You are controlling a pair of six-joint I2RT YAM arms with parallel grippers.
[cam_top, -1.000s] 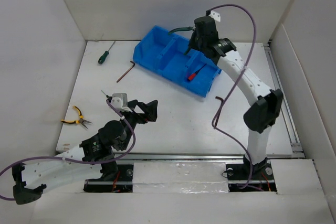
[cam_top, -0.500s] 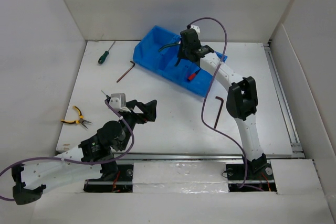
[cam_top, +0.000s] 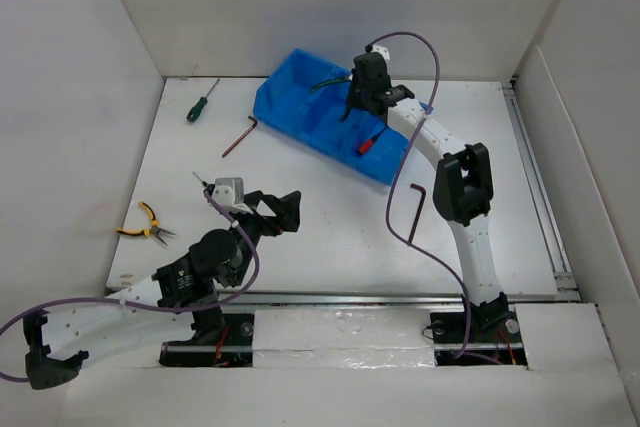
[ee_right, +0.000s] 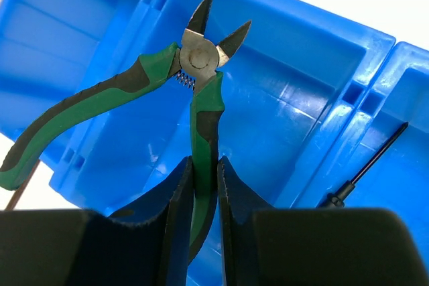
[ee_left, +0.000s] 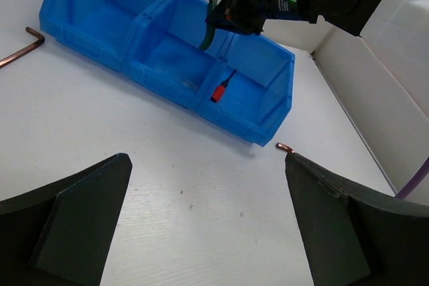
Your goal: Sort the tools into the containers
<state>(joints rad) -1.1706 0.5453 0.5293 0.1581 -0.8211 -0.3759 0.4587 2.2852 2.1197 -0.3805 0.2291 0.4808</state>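
Note:
My right gripper (cam_top: 352, 107) is shut on one handle of the green-handled pliers (ee_right: 194, 98) and holds them above the middle compartment of the blue bin (cam_top: 290, 107). The pliers also show in the left wrist view (ee_left: 201, 11). A red-handled screwdriver (cam_top: 370, 141) lies in the bin's right compartment. My left gripper (cam_top: 280, 209) is open and empty above the table's near middle. A green-handled screwdriver (cam_top: 202, 104), a hex key (cam_top: 237, 136) and yellow-handled pliers (cam_top: 145, 227) lie on the left of the table. Another hex key (cam_top: 415, 209) lies to the right.
White walls enclose the table on the left, back and right. The right arm's purple cable (cam_top: 400, 187) hangs over the table by the right hex key. The bin (ee_left: 87, 11) sits slanted at the back middle.
My right gripper lowered the green-handled pliers toward the bin's middle compartment, moving a little left, then shifted slightly. The left arm has barely moved.

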